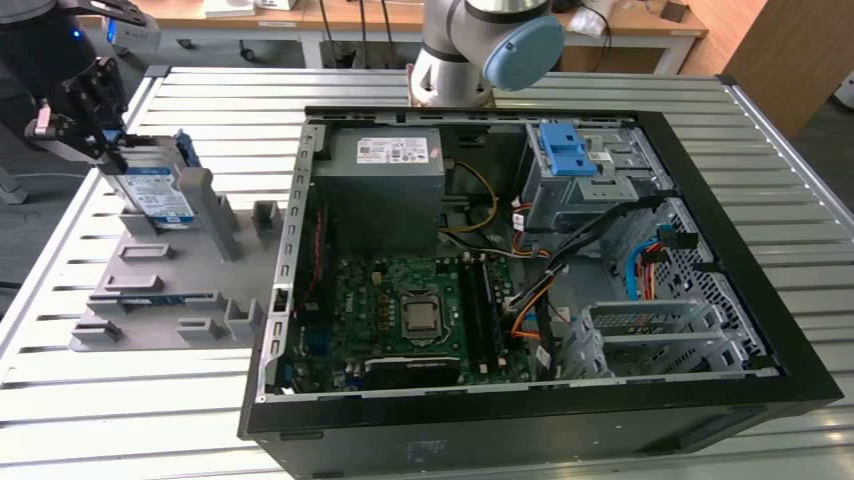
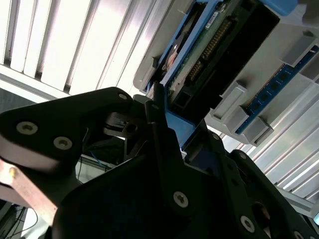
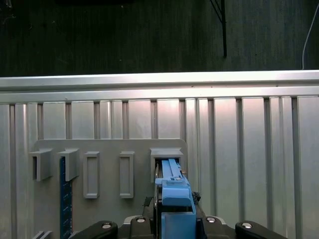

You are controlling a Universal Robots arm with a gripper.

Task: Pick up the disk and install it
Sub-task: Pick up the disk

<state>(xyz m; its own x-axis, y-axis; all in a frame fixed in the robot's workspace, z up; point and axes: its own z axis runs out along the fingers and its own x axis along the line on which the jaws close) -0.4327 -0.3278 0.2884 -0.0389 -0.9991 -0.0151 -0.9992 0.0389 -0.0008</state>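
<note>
The disk (image 1: 152, 194), silver with a white-and-blue label and a blue bracket, stands on edge in a slot of the grey holder plate (image 1: 160, 305) at the exterior view's left. My black gripper (image 1: 110, 140) comes down on its upper edge and is shut on the disk. In the first wrist view the blue bracket of the disk (image 3: 174, 191) sits between my gripper's fingers (image 3: 174, 221), above a grey slot. In the second wrist view the disk's circuit-board side (image 2: 209, 55) shows, with a thin finger (image 2: 155, 117) pressed against the blue frame.
An open black computer case (image 1: 747, 250) lies at the exterior view's right, with a grey power-supply box (image 1: 387, 175), a motherboard (image 1: 414, 310) and a grey cage with blue latches (image 1: 577, 152). The arm's base (image 1: 481, 45) stands behind it. The ribbed metal table (image 3: 249, 149) ends at an edge beyond the holder.
</note>
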